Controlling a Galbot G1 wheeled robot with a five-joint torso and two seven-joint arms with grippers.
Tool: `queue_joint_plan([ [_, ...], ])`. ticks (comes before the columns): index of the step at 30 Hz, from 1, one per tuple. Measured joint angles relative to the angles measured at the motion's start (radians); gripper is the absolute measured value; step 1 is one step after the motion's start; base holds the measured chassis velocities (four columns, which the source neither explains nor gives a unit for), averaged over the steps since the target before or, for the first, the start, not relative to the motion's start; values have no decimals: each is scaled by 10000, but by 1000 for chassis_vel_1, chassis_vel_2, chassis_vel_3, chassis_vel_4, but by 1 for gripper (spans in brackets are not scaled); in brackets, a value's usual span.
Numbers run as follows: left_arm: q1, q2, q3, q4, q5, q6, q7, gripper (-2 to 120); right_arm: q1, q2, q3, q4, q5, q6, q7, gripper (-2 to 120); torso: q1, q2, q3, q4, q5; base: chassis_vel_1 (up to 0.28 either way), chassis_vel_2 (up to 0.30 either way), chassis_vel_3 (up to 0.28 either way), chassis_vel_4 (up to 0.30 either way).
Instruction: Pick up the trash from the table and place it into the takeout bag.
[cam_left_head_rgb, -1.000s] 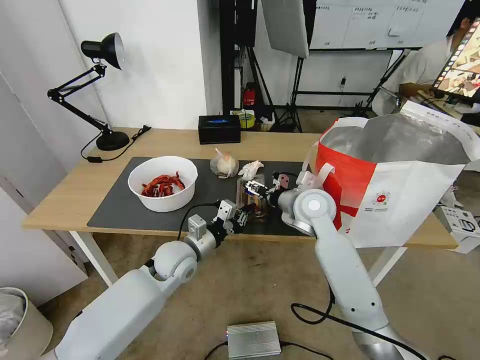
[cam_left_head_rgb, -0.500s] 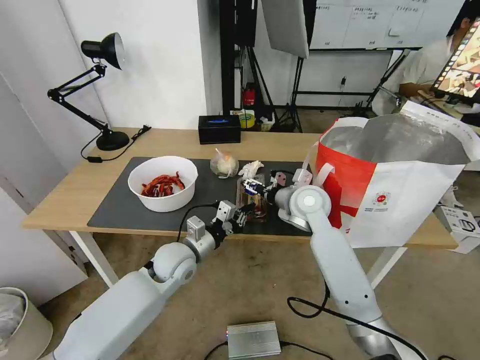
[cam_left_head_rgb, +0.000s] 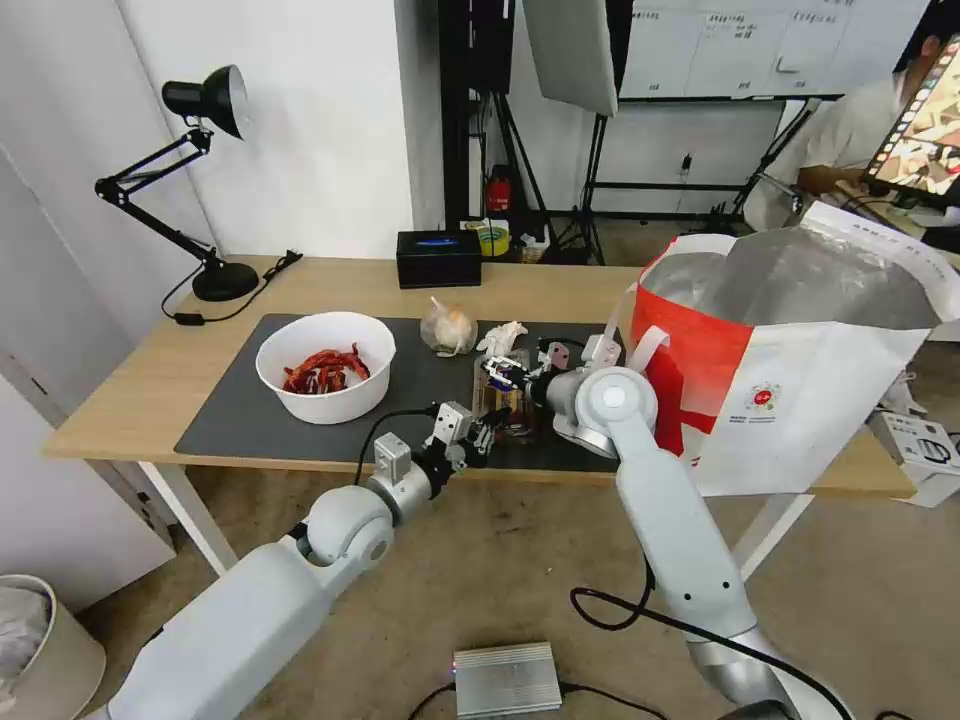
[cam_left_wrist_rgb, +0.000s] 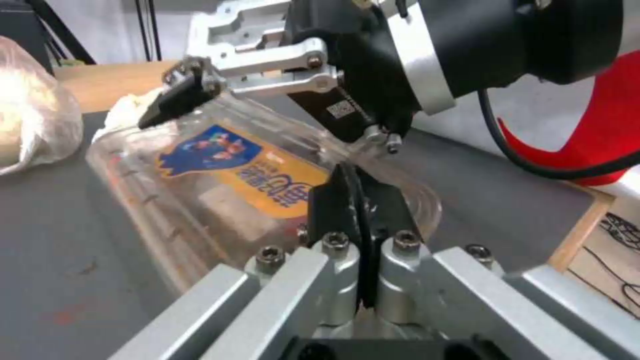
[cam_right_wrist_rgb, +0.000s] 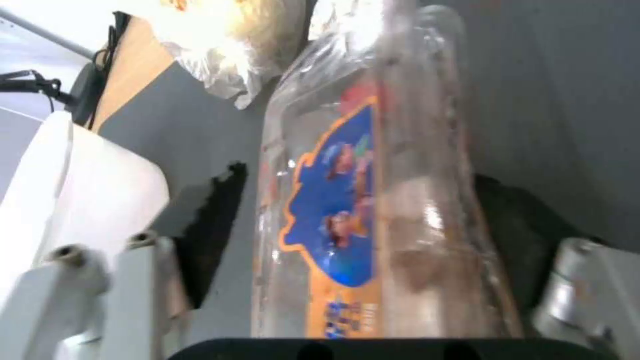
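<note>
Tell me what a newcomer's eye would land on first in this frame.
Both grippers meet at the clear clamshell tray near the front edge of the dark mat: the left gripper is shut on nothing over the tray's near part, and the open right gripper straddles it from the other side. Just right of them stands the big red and white takeout bag, mouth open, and the white bowl of red scraps sits to the left.

Left arm rises from lower left of head view toward centre, forearm angled up-right. Left gripper (cam_left_head_rgb: 482, 432) sits just below frame centre, black pads (cam_left_wrist_rgb: 343, 200) pressed flat together. Right arm climbs from lower right, bends at round white elbow joint right of centre, wrist turned leftward. Right gripper (cam_left_head_rgb: 510, 372) at frame centre, fingers (cam_right_wrist_rgb: 217, 220) spread wide apart.
</note>
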Motion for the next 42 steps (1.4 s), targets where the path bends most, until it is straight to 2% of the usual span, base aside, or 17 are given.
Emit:
queue_joint_plan([
  [3,0,-2,10,-2,0,0,-1,0,-30,-18,2,32,35,0,14,59,0,0,0,-1,0,0,0,0,0],
  [4,0,-2,10,-2,0,0,-1,0,-30,-18,2,32,35,0,14,59,0,0,0,-1,0,0,0,0,0],
  [7,-5,0,16,-4,0,0,-3,0,-103,10,44,61,45,1,37,45,0,0,0,-1,0,0,0,0,0],
  [9,-4,0,16,-4,0,0,-4,0,-134,16,54,66,45,1,40,42,0,0,0,0,0,0,0,0,0],
  [11,-3,-6,18,-5,0,-1,-4,0,-203,20,78,76,42,1,42,32,0,0,0,0,0,0,0,0,0],
  [12,-3,-6,18,-5,0,-1,-4,0,-203,20,78,76,42,1,42,32,0,0,0,0,0,0,0,0,0],
  [14,-13,-18,21,-1,0,-3,-5,0,-266,21,113,91,41,1,42,21,0,0,0,0,0,0,0,0,0],
  [15,-13,-18,21,-1,0,-3,-5,0,-266,21,113,91,41,1,42,21,0,0,0,0,0,0,0,0,0],
  [18,-18,-27,22,5,-1,-5,-5,0,-312,11,149,105,50,2,38,6,-1,0,0,0,0,0,0,0,0],
  [20,-20,-29,22,6,-2,-7,-5,0,-321,4,161,107,52,3,37,1,0,0,0,1,0,0,0,0,0],
  [33,36,-9,-133,-29,-3,-46,1,0,-377,33,209,86,43,6,33,0,-1,1,-1,-1,0,0,0,0,0],
  [42,684,527,-1087,-450,-99,-172,322,0,-346,56,210,56,33,6,18,0,0,0,0,-2,-1,0,0,0,0],
])
